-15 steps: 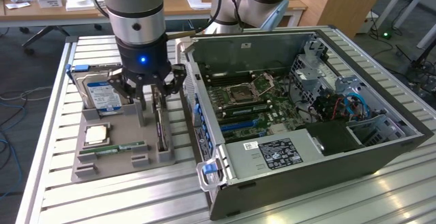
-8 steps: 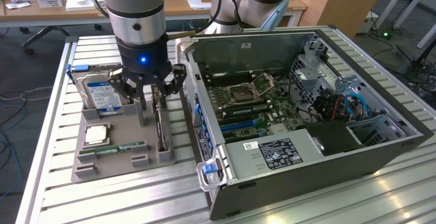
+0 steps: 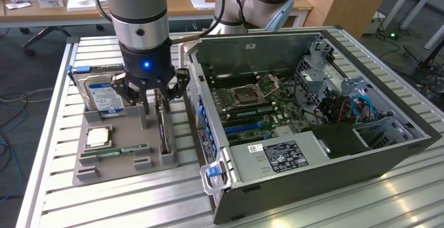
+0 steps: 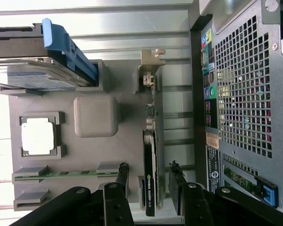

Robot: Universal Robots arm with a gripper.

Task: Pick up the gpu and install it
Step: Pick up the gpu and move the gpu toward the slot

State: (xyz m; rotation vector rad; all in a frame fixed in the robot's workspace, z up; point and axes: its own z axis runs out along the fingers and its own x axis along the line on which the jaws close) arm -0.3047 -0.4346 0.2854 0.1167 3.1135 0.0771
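Note:
The gpu (image 3: pixel 164 132) stands on its long edge in a slot of the grey holder tray (image 3: pixel 125 165), right beside the open computer case (image 3: pixel 312 108). In the wrist view the gpu (image 4: pixel 151 141) is a thin black card with a silver bracket at its far end. My gripper (image 3: pixel 154 101) hangs straight over the card. It is open, and its black fingers (image 4: pixel 123 181) straddle the near end of the card with a small gap on each side. My gripper (image 4: pixel 150 183) holds nothing.
The tray (image 4: pixel 127 94) also carries a hard drive (image 3: pixel 104 93) with a blue-white label, a square processor (image 3: pixel 99 136) and a green RAM stick (image 3: pixel 114 151). The case lies open with its motherboard (image 3: pixel 257 103) and blue slots (image 3: pixel 243 126) showing. Its rear panel (image 4: pixel 240 94) is close beside the card.

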